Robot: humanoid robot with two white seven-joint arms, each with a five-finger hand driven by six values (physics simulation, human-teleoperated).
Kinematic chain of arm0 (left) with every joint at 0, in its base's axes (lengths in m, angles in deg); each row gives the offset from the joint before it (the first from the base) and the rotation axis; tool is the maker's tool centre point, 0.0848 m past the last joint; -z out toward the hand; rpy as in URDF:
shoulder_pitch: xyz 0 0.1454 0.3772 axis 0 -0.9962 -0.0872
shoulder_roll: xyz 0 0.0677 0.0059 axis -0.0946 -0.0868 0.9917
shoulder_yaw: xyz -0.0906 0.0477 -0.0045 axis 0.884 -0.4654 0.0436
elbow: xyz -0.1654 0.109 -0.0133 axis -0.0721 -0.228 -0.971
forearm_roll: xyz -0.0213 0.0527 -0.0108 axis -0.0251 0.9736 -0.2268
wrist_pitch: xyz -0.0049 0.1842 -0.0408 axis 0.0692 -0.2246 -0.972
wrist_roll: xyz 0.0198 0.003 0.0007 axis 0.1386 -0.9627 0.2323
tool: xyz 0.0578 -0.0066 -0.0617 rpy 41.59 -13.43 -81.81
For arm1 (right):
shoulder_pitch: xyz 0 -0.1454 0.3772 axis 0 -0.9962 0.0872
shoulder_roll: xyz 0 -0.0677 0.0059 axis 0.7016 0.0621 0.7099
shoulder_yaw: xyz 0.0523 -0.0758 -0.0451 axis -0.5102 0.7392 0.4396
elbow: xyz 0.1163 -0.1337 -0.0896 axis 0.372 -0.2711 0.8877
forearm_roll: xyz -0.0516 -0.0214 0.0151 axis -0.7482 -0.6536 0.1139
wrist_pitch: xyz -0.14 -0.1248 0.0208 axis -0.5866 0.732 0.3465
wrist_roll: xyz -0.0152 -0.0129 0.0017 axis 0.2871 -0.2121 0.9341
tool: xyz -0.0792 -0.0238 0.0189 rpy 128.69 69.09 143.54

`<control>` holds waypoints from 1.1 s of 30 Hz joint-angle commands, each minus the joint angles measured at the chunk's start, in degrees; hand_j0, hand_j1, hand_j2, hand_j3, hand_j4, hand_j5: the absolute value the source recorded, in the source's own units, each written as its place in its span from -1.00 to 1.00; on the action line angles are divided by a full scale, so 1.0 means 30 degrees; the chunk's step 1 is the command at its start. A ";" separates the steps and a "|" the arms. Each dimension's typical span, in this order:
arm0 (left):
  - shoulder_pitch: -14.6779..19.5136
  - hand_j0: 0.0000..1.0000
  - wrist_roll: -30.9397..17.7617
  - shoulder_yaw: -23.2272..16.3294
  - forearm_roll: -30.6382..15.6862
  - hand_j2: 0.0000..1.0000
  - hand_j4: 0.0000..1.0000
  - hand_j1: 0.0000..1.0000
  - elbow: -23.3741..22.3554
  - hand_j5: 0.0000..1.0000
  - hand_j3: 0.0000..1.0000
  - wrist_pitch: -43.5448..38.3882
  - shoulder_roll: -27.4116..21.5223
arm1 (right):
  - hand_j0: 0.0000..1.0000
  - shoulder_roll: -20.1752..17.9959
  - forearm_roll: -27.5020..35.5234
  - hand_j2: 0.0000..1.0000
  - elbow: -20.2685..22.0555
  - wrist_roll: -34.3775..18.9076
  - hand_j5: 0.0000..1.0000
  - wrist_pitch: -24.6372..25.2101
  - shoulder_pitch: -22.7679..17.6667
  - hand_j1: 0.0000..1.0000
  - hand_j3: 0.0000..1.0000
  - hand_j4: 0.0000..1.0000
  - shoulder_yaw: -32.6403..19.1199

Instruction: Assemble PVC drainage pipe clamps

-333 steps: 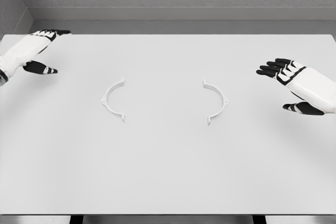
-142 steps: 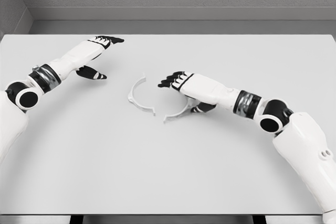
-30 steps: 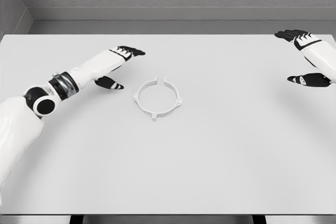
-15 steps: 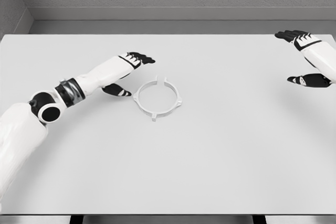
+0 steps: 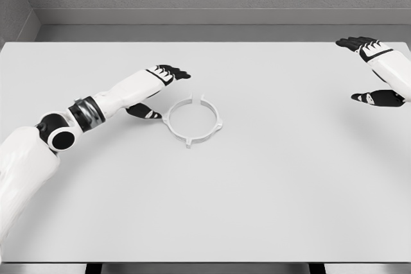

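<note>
— Grey wall behind, white table in front. I am seeing the two clamp halves lying as a ring just left of centre, with a small gap at its twelve o'clock.

— And the hands?

— I am hovering the left hand at the ring's nine to ten o'clock, fingers spread, gripping nothing. My right hand is resting at the table's two o'clock, relaxed and empty.

— Risk?

— I am worrying that a sideways nudge from the thumb could slide the ring or reopen that joint.

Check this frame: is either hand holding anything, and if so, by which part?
Nothing is held. The left hand is open beside the clamp ring on the table, thumb near its left edge. The right hand is open at the far right.
</note>
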 commanded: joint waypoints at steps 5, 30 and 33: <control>-0.0234 1.00 0.0012 -0.0005 -0.0215 1.00 1.00 1.00 0.0102 1.00 1.00 -0.0015 -0.0244 | 1.00 -0.0023 0.0141 1.00 0.0004 0.0011 1.00 0.0032 0.0000 1.00 1.00 1.00 0.0000; -0.0352 1.00 -0.0018 0.0025 -0.0039 1.00 1.00 1.00 0.0160 1.00 1.00 -0.0015 0.0459 | 1.00 -0.0023 0.0141 1.00 0.0033 0.0011 1.00 0.0032 0.0000 1.00 1.00 1.00 0.0000; -0.0352 1.00 -0.0018 0.0025 -0.0039 1.00 1.00 1.00 0.0160 1.00 1.00 -0.0015 0.0459 | 1.00 -0.0023 0.0141 1.00 0.0033 0.0011 1.00 0.0032 0.0000 1.00 1.00 1.00 0.0000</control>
